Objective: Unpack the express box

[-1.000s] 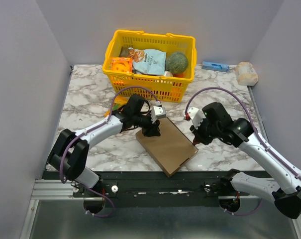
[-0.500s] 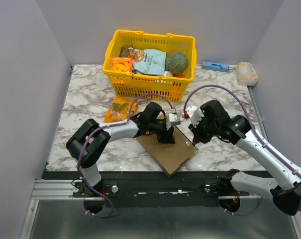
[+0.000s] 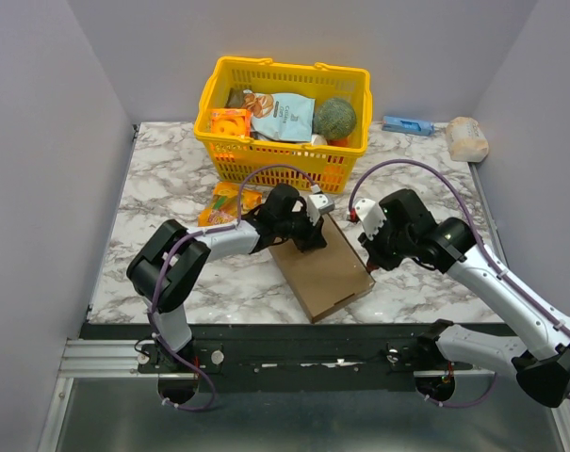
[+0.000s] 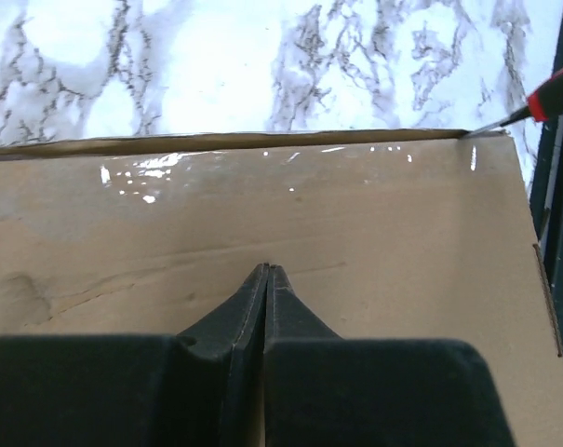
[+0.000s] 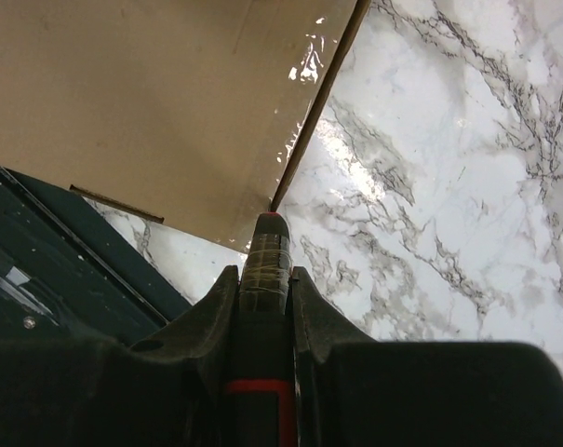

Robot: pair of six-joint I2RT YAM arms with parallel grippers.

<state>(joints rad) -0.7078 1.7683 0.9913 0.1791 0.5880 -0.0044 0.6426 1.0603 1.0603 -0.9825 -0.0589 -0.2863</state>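
Observation:
The express box (image 3: 330,278) lies flat and closed on the marble table, near its front edge. My left gripper (image 3: 310,237) is shut and empty, its tips resting on the box's far end; in the left wrist view the shut tips (image 4: 265,270) sit over the brown lid (image 4: 374,214). My right gripper (image 3: 371,261) is shut on a black and red cutter. In the right wrist view the gripper (image 5: 262,273) holds the cutter (image 5: 265,244) with its tip at the right edge of the box (image 5: 151,112). The cutter's tip also shows in the left wrist view (image 4: 553,96).
A yellow basket (image 3: 285,168) full of groceries stands at the back. An orange snack bag (image 3: 223,202) lies in front of it, left of the box. A blue packet (image 3: 407,124) and a wrapped bun (image 3: 466,138) lie at the back right. The dark table frame (image 5: 67,261) runs close by.
My left arm has shifted a little to the right over the box's far end. The box has turned and slid a little. The right gripper has stayed at the box's right edge.

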